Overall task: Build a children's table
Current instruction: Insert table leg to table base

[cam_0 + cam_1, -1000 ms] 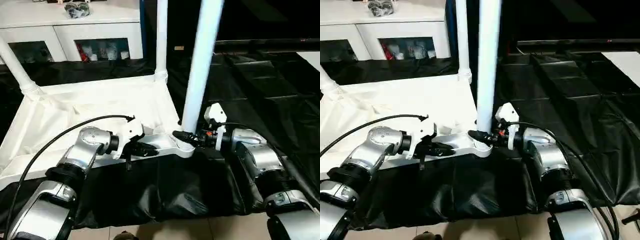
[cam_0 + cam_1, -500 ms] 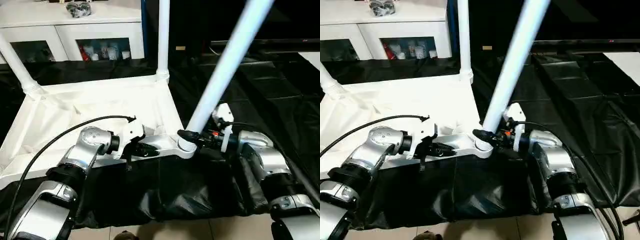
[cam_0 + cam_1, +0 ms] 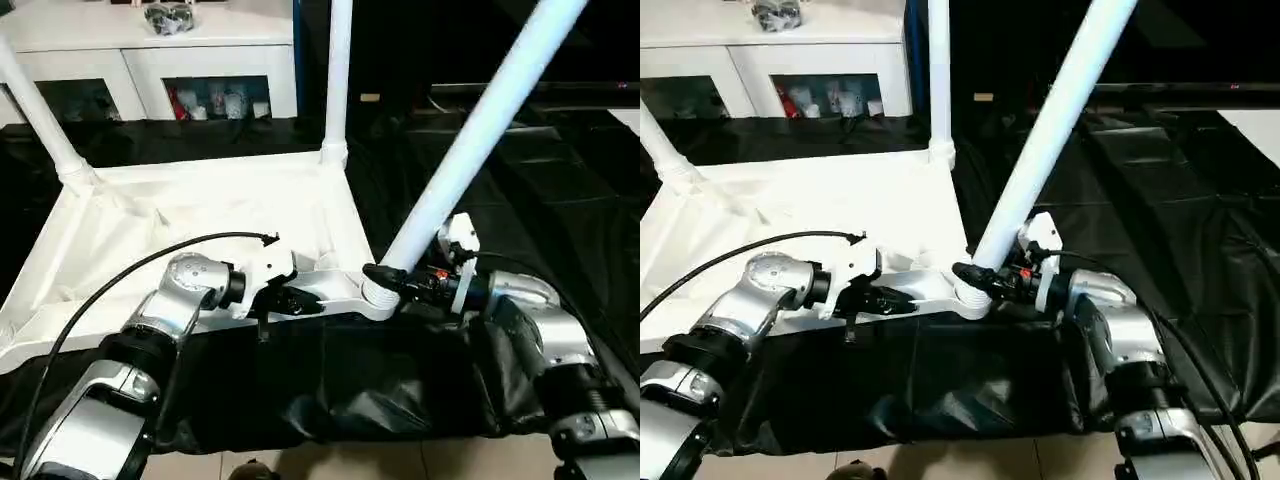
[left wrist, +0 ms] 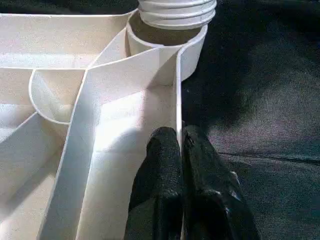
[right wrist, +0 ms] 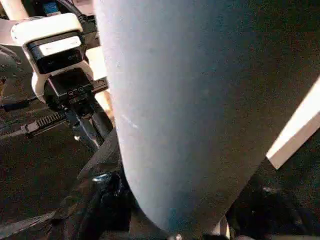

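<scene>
One leg [image 3: 470, 135] now tilted in right pincer's [image 3: 385, 279] grip; left pincer [image 4: 179, 150] pinching table rim [image 4: 176, 100].

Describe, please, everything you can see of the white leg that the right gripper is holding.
The leg is a long, round, smooth white tube, plastic by the look. It leans steeply toward the robot's right, its upper end out of the picture. Its ribbed lower end sits at the near corner socket of the upturned table top, not upright in it. The right gripper clasps it just above the socket, while the left gripper pinches the table's rim nearby.
</scene>
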